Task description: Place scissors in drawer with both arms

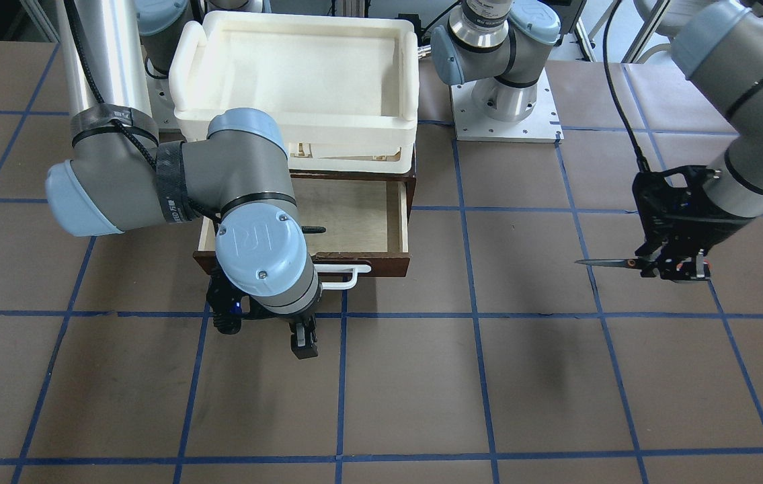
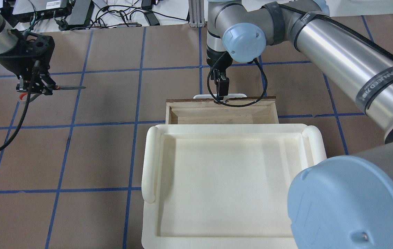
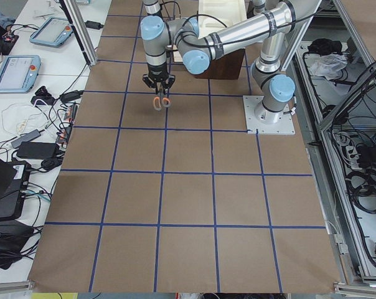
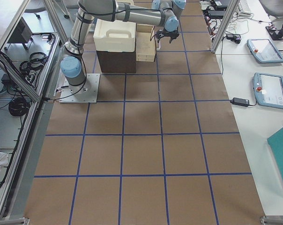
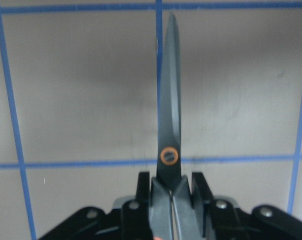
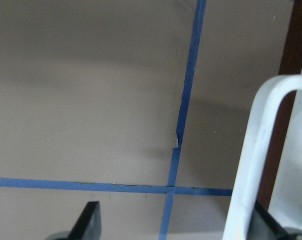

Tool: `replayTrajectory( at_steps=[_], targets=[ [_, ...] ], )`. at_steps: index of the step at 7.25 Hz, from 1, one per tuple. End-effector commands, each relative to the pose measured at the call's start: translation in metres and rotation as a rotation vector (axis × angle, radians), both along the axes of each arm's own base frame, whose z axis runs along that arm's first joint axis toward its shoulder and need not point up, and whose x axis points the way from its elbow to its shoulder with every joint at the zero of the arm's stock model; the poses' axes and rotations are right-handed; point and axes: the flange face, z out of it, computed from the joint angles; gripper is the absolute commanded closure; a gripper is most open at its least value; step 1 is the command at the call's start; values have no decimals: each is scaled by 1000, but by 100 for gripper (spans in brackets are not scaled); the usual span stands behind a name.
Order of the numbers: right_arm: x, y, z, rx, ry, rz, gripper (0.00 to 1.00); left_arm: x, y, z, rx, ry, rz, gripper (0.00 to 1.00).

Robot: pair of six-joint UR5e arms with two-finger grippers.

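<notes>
My left gripper point(image 1: 673, 269) is shut on the scissors point(image 1: 613, 263) by their grey and orange handles and holds them level above the table, well to one side of the drawer. In the left wrist view the dark blades point(image 5: 168, 115) point straight out from the jaws. The drawer point(image 1: 354, 215) stands pulled open, with a pale plywood floor, a dark brown front point(image 1: 388, 263) and a white bar handle point(image 1: 347, 275). My right gripper point(image 1: 302, 341) is open just outside the drawer front. In the right wrist view the handle point(image 6: 256, 150) stands close beside one finger point(image 6: 88, 220).
A cream-white plastic tray point(image 1: 183, 74) sits on top of the drawer cabinet, above the open drawer. The left arm's base plate point(image 1: 505, 124) is bolted beside the cabinet. The right arm's elbow point(image 1: 253, 222) hangs over part of the drawer. Brown table with blue tape lines lies all round.
</notes>
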Motion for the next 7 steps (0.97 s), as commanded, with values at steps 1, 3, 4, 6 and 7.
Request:
replayTrajectory(
  at_steps=[1, 3, 4, 6, 7],
  targets=[
    [-2, -4, -2, 0, -1, 10, 2, -90, 25, 20, 8, -7, 33, 100],
    [-3, -11, -3, -10, -7, 14, 3, -130, 34, 20, 12, -6, 45, 100],
    [-5, -15, -5, -8, -14, 8, 3, -135, 35, 19, 13, -7, 36, 100],
    [-6, -17, -7, -7, -15, 5, 4, -137, 39, 26, -1, -10, 35, 100],
    [-7, -20, -3, -16, -19, 12, 4, -137, 38, 25, -4, -10, 36, 100]
  ],
)
